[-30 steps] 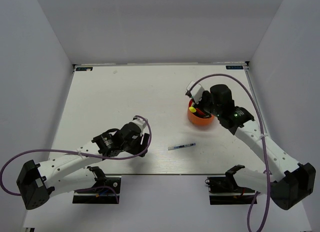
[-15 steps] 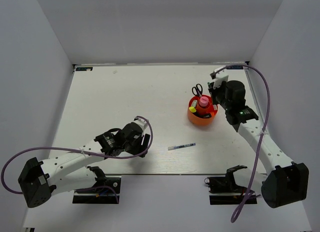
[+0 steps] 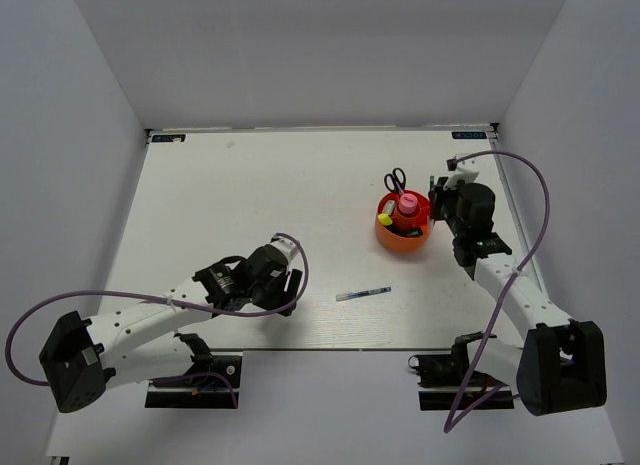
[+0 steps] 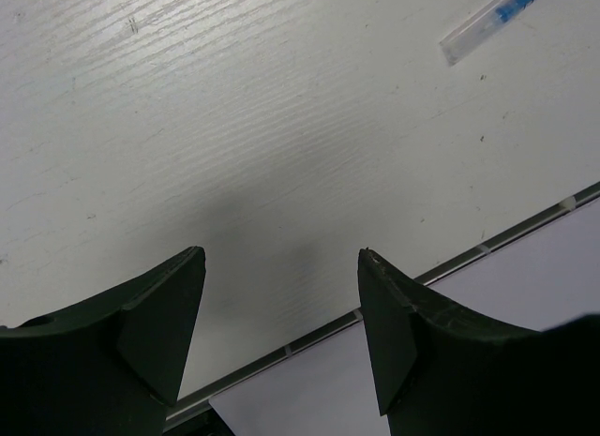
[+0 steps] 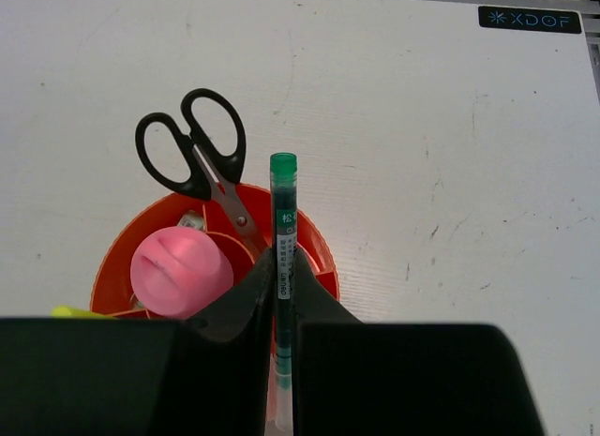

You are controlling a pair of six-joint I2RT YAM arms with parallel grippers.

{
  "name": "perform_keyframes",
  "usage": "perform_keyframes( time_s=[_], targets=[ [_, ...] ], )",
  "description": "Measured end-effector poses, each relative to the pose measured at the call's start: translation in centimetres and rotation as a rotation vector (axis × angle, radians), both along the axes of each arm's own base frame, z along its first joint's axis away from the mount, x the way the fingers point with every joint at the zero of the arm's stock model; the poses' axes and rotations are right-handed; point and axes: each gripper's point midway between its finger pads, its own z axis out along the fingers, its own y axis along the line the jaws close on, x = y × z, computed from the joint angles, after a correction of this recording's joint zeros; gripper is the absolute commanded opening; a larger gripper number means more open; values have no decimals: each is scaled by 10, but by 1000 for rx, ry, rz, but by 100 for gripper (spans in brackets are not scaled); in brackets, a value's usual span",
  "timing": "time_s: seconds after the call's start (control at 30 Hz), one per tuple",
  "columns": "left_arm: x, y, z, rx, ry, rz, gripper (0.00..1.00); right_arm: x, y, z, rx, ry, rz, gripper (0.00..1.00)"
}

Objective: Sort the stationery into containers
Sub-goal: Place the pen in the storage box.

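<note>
The orange-red cup (image 3: 402, 235) stands right of centre and holds black-handled scissors (image 3: 395, 178), a pink-capped glue tube (image 3: 407, 202) and a yellow highlighter (image 3: 385, 220). My right gripper (image 3: 437, 203) is just right of the cup, shut on a green pen (image 5: 283, 232) that points out over the cup's rim (image 5: 322, 250). The scissors (image 5: 199, 157) and pink cap (image 5: 180, 272) show in the right wrist view. A blue-white pen (image 3: 363, 293) lies on the table near the front; its end shows in the left wrist view (image 4: 492, 22). My left gripper (image 3: 288, 290) is open and empty, left of that pen.
The table's front edge (image 4: 394, 298) runs just below my left gripper. White walls close in the table on three sides. A black label (image 5: 530, 20) marks the far right corner.
My right gripper has swung from over the cup to its right side, with the green pen in it. My left gripper has stayed in place.
</note>
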Motion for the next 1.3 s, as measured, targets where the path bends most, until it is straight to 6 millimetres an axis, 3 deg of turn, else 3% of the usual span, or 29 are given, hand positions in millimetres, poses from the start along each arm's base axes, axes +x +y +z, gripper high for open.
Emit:
perform_keyframes(
  time_s=[0.33,0.63,0.93,1.0,1.1,1.2,1.3],
  targets=[
    [-1,0,-4,10,12,-2,76,7,-8,7,94,-36,-49,0],
    [0,-3,-6,9,20,-7,76,19,-10,2,140,-50,-61,0],
    [0,-12,-11,10,30,-59,78,25,-7,-28,143,-40,-44,0],
    [2,-17,-9,0,18,-97,78,23,-6,-31,145,-40,-41,31],
    [6,-29,-6,-17,-3,-167,78,20,-3,-35,146,-38,-19,59],
    [13,-45,-4,-21,-34,-249,78,17,-1,-40,138,-28,1,68],
    [20,-66,-3,-24,-70,-339,76,15,-1,-34,137,-41,7,66]
  ],
)
